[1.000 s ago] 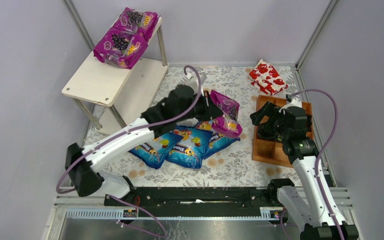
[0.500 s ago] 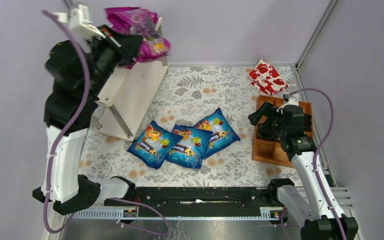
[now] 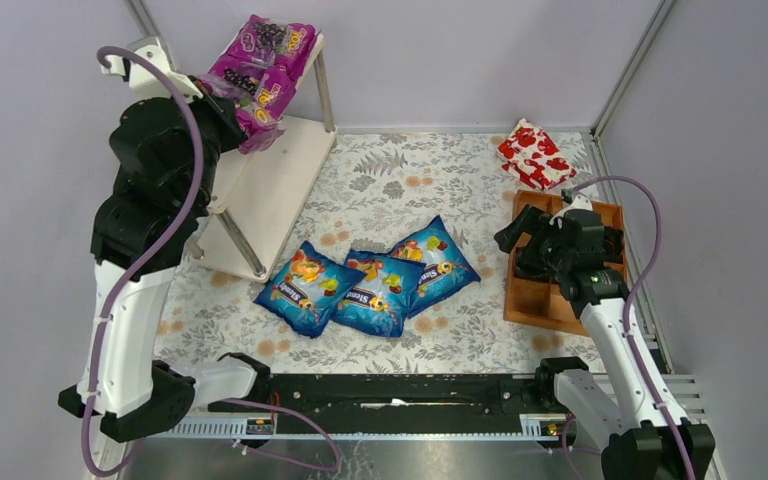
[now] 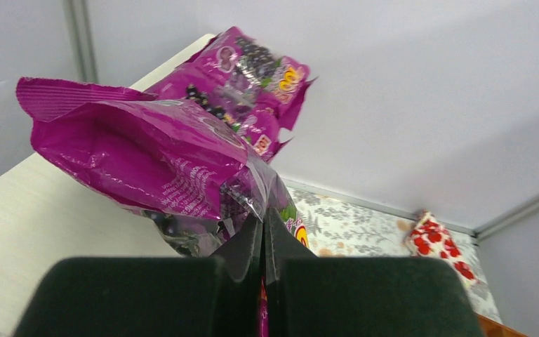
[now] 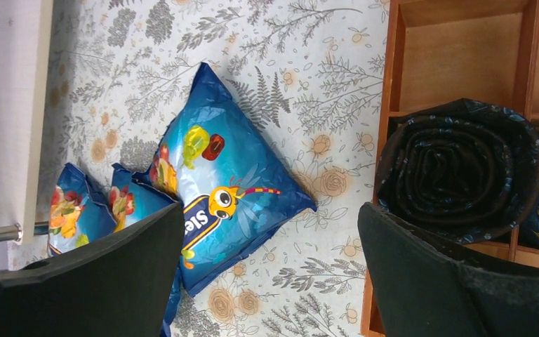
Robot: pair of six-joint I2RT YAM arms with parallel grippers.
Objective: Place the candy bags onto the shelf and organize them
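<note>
The held purple bag (image 3: 258,112) is a glossy magenta pillow packet with a crimped end seam, small white print on its back and a clear patch near the bottom. The left end effector (image 4: 263,226) is pinched tight on its lower edge, jaws fully together on the film. It sits at the far left, up over the top board of the shelf (image 3: 280,180). I cannot tell whether it rests on the wood or hangs just above it.

Just beyond it, the far purple bag (image 4: 256,70) lies flat on that top board, face up, showing its dark grape picture and yellow lettering. From above, the purple packets overlap in one bunch and their edges are hard to separate.

Nearer and to the right, three blue bags (image 3: 372,293) lie in an overlapping fan on the floral cloth (image 3: 400,180) covering the bench. They are bright blue with a fruit-candy print and a cartoon bee, and lie just right of the shelf's lower board.

Right of them, the right end effector (image 5: 270,281) hangs with its fingers spread wide and nothing between them. It is at the left edge of the brown tray (image 3: 530,300), where a dark rolled cloth (image 5: 456,168) fills one compartment. A red-and-white package (image 3: 535,155) lies just beyond the tray.
</note>
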